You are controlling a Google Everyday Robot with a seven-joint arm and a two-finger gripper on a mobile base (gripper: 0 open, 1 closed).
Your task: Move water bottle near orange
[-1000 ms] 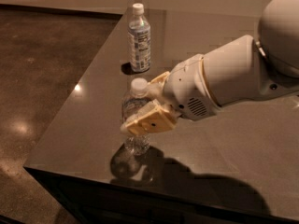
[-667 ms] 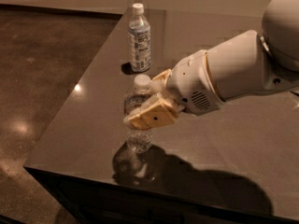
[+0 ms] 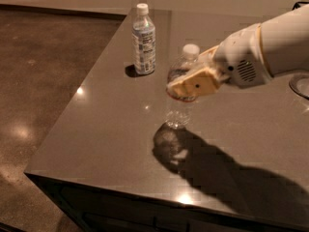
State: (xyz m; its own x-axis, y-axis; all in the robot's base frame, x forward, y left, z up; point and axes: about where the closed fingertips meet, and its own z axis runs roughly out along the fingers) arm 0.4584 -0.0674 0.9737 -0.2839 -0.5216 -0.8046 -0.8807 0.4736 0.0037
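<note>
My gripper (image 3: 189,83) is shut on the water bottle (image 3: 179,111), a clear ribbed bottle with a white cap and a thin reddish band. It holds the bottle upright, lifted a little above the dark table (image 3: 111,124), with its shadow below. The white arm comes in from the right. The orange is out of view.
A second bottle (image 3: 144,40) with a large white-and-blue label stands upright at the table's far left. The table's left and front edges drop to a shiny brown floor (image 3: 43,71). A round rim (image 3: 300,87) shows at the right edge.
The gripper has carried the water bottle up and to the right, away from the table's front-left corner.
</note>
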